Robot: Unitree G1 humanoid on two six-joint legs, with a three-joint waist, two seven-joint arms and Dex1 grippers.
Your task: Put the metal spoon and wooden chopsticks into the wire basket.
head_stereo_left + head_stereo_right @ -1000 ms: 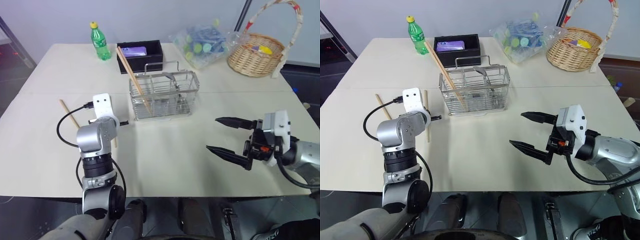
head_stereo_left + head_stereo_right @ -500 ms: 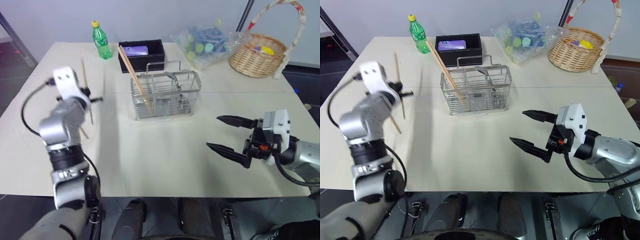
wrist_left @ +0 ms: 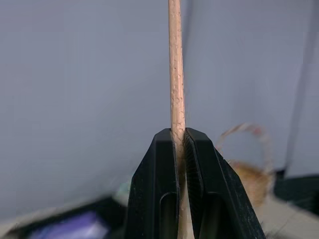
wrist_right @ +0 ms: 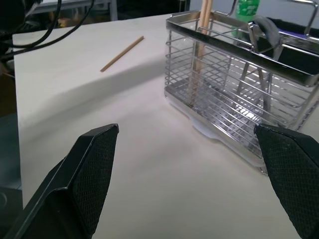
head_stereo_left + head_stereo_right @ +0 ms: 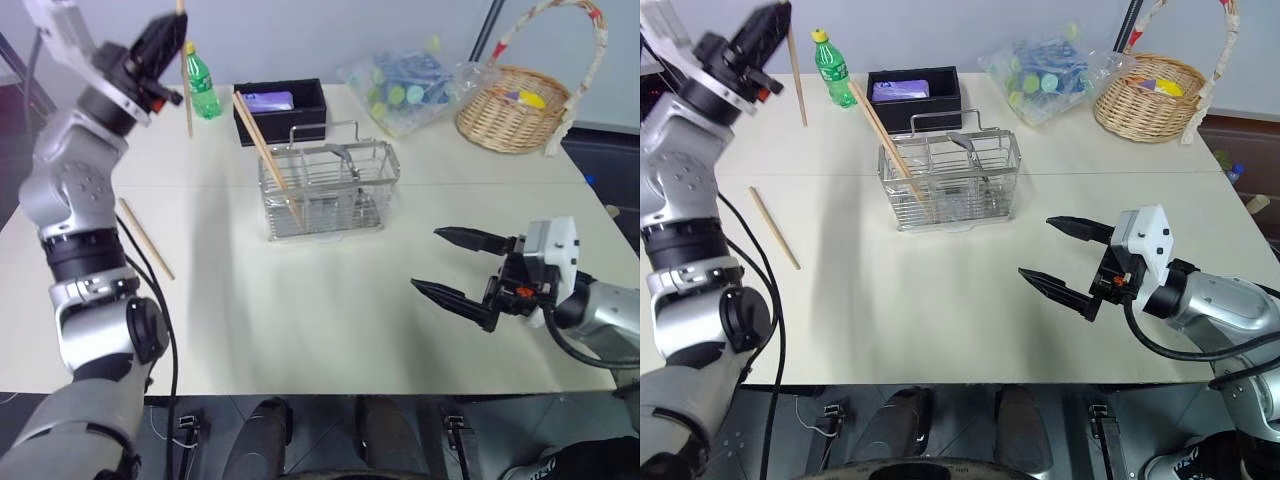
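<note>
wooden chopsticks: one stick (image 5: 185, 70) is clamped upright in the left tool (image 5: 160, 40), held high; another (image 5: 146, 238) lies flat on the table (image 5: 320, 320), below and beside that raised arm.
just changed: a second ago the left tool was low at the table among the loose sticks; it has since risen with one stick and swung it from lying to standing. Judged: the pick is done and the carry to the basket is next.
wire basket: (image 5: 375, 150) stands on the table ahead of both tools, to the right of the left one and well below it.
basket contents: two chopsticks (image 5: 262, 147) lean out of its left end; the metal spoon (image 5: 962, 143) rests in a middle section.
left to do: likely two sticks, the held one and the one on the table.
right tool: (image 5: 458, 266) fingers wide apart, holding nothing, hovering over the table nearer than the basket.
</note>
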